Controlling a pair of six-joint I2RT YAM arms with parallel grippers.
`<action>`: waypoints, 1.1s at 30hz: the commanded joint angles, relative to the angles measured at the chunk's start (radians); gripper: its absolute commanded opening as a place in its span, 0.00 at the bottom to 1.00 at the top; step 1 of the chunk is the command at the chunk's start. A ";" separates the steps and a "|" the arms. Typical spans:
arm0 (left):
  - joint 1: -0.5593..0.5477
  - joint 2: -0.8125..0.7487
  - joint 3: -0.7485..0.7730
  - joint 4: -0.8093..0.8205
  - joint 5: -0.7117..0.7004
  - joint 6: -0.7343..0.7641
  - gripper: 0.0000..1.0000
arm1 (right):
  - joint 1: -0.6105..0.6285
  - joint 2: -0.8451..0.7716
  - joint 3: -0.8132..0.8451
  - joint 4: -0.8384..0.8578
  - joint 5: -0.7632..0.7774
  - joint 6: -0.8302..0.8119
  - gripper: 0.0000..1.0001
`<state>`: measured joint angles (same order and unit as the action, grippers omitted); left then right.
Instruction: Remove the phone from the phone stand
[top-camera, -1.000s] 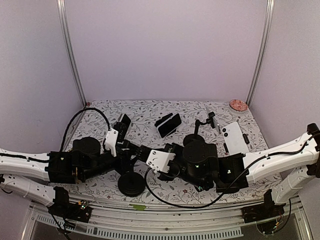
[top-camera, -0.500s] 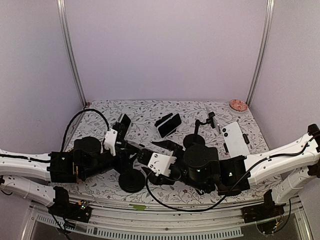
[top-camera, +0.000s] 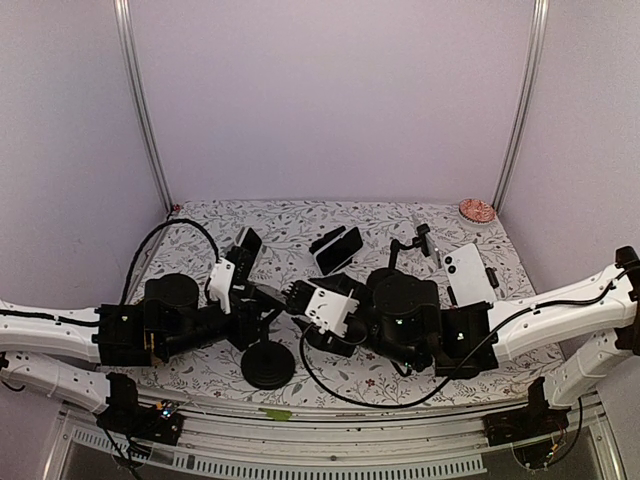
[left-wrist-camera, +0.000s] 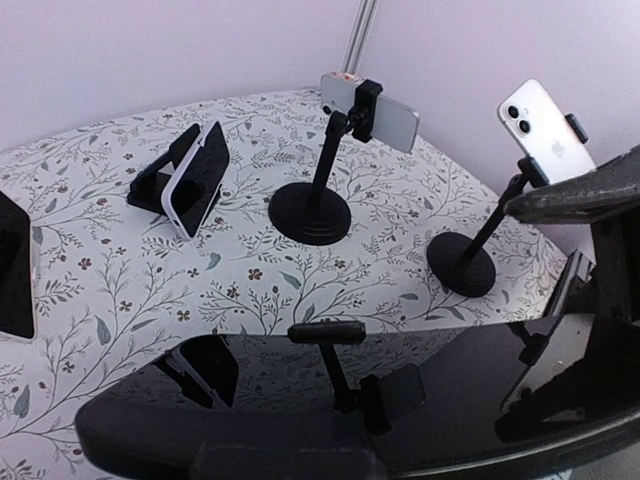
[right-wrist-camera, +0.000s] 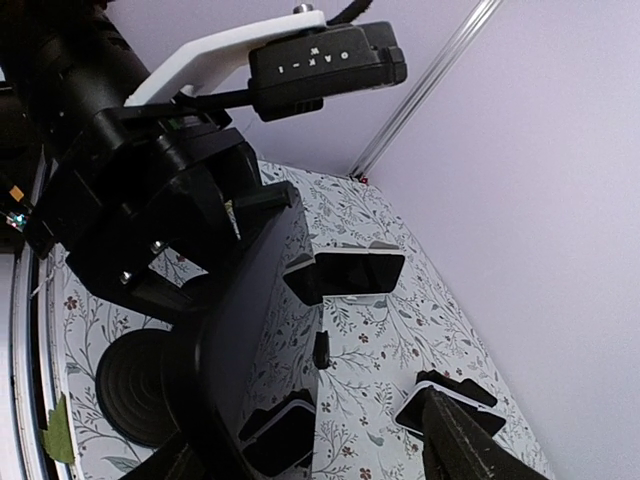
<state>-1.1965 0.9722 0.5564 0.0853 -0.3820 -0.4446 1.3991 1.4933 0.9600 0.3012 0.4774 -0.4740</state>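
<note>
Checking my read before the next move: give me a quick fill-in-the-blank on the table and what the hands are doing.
1. The left hand grips the stand of a dark phone; the right hand has its jaws ___.
2. The white phone shows ___ camera lenses.
3. The pink object lies at the back ___ corner of the table.
Missing words: open; two; right.

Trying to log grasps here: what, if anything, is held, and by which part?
The left end effector grips the black phone's stand by its upper part, the exact contact hidden. The right end effector is open beside it, holding nothing.
</note>
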 joint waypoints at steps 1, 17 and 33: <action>0.004 -0.039 0.010 0.139 0.002 0.007 0.11 | 0.001 0.028 0.014 0.051 -0.039 0.012 0.59; 0.005 -0.060 -0.002 0.122 -0.028 -0.031 0.11 | 0.026 0.089 0.012 0.191 -0.048 -0.003 0.29; 0.006 -0.075 -0.017 0.136 -0.032 -0.035 0.11 | 0.037 0.099 0.011 0.216 -0.049 -0.012 0.04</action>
<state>-1.1965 0.9272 0.5262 0.0921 -0.3920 -0.4728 1.4220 1.5841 0.9619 0.4904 0.4355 -0.4992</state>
